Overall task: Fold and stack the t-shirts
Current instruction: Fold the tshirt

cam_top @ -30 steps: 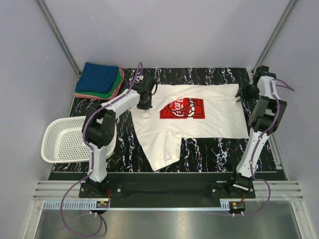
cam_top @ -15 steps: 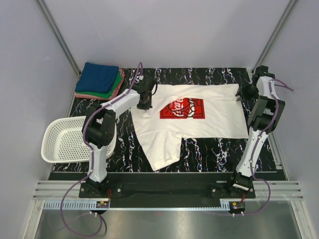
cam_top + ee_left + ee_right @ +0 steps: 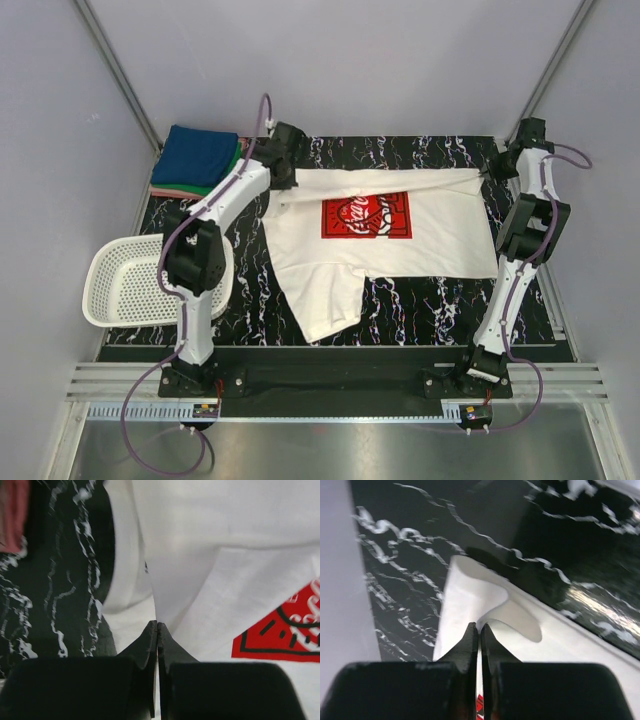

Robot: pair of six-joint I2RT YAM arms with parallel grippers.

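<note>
Cloth fills the middle of the top view: a white t-shirt (image 3: 385, 235) of soft fabric, with a red rectangular chest print (image 3: 366, 216), lies spread on the black, white-veined bench (image 3: 440, 300), one flap trailing toward the near edge. The left pincer (image 3: 281, 176) sits at its far left corner and the right pincer (image 3: 497, 172) at its far right corner, with the far edge drawn straight between them. A stack of folded shirts (image 3: 203, 160), blue on top with green and pink beneath, rests at the bench's far left corner. A white plastic mesh basket (image 3: 125, 285) stands at the bench's left edge.

In the left wrist view the left pincer is closed tight, its tips meeting on a ridge of the white cloth, so it appears to pinch the shirt. How much cloth is caught is hidden by the pincer's own black body. A blurred pink strip (image 3: 12, 510) at the upper left is probably the stack.

In the right wrist view the right pincer is closed on a curled lip of the shirt, a sliver of white showing between the jaws. The bite looks thin.

Risks, as I judge them: if the arms lift or fold unevenly, the thin right-hand hold may slip and drop that corner, skewing the fold. The trailing flap may drag and bunch, and a wide left swing may brush the stack. Which hem is held I cannot tell
</note>
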